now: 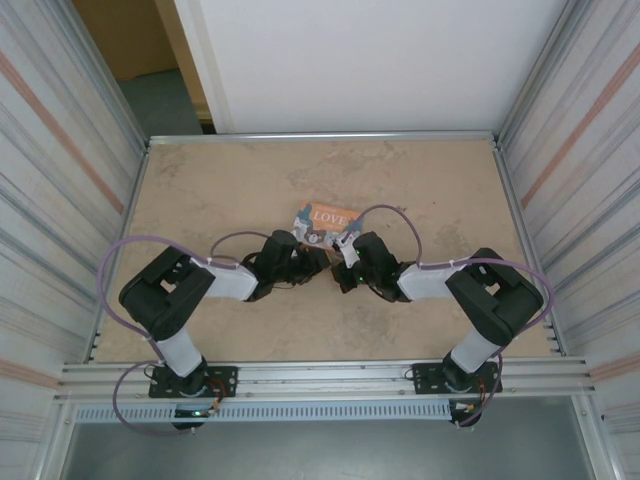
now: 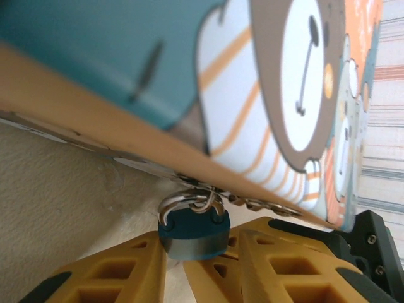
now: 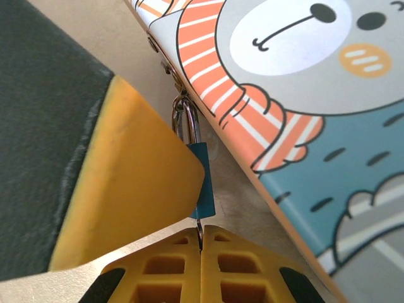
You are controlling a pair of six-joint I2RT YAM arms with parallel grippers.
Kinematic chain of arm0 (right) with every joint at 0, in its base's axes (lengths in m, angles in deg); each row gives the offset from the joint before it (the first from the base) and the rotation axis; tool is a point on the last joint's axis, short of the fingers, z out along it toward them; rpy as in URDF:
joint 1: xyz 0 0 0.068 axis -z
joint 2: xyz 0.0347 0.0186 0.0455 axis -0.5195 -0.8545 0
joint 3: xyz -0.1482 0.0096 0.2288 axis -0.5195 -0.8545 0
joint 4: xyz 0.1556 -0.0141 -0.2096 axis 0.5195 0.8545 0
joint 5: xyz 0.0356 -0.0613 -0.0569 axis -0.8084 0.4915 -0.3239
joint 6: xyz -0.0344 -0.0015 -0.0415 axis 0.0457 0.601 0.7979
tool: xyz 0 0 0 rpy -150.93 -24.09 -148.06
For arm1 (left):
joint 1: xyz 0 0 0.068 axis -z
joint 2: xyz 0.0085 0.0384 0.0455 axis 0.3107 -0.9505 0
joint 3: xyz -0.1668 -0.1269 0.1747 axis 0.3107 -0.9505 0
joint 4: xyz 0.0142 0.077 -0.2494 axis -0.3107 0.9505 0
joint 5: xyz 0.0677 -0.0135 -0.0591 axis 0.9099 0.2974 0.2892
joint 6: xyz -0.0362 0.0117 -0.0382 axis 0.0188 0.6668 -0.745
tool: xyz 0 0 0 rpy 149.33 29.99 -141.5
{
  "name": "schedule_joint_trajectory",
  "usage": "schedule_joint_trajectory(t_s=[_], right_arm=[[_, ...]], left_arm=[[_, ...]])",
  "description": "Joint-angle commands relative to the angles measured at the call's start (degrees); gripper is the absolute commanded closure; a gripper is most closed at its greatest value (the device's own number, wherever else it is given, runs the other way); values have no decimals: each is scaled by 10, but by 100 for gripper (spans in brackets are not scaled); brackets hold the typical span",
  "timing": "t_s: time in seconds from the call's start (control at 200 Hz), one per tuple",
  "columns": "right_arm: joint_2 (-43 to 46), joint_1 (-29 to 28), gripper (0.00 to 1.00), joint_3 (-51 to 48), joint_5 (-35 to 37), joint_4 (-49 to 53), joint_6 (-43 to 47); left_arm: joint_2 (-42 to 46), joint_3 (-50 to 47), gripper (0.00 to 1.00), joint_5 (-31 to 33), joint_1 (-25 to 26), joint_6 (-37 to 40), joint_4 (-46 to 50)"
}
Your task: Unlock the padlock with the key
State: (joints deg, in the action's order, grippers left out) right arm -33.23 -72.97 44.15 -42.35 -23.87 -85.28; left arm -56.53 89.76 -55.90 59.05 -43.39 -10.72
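Note:
The small blue padlock (image 2: 194, 235) hangs by its silver shackle (image 2: 187, 202) from the hasp of the cat-print "LOVE" box (image 1: 328, 216). It sits between the yellow fingertips of my left gripper (image 2: 201, 243) and touches the left finger (image 2: 126, 268); I cannot tell whether it is squeezed. In the right wrist view the padlock (image 3: 204, 183) shows edge-on beside the box (image 3: 303, 95). My right gripper (image 3: 201, 232) is shut on the thin metal key (image 3: 200, 226), which points into the padlock's underside. A left-gripper finger (image 3: 139, 183) covers the padlock's left side.
Both arms meet at mid-table in front of the box, left gripper (image 1: 310, 262) and right gripper (image 1: 348, 265) almost touching. Metal rails (image 1: 320, 375) run along the near edge and corrugated walls (image 1: 60, 180) close both sides.

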Motion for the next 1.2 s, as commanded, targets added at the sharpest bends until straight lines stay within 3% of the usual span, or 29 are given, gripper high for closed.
schedule_joint_trajectory(t_s=[0.0, 0.366, 0.716, 0.987, 1.192], right_arm=[[0, -7, 100, -6, 13, -31, -20], [8, -8, 100, -9, 3, -15, -48], [23, -9, 100, 1, -17, 17, -107], [19, -22, 100, 2, -25, 14, -181], [28, -25, 100, 5, -36, 18, -233]], left_arm=[[17, -12, 63, -68, 18, -12, 5], [115, -40, 49, -52, -3, 23, 66], [321, -134, 44, -10, -59, 72, 143], [475, -211, 39, 15, -100, 66, 179], [515, -254, 39, 13, -102, 39, 151]])
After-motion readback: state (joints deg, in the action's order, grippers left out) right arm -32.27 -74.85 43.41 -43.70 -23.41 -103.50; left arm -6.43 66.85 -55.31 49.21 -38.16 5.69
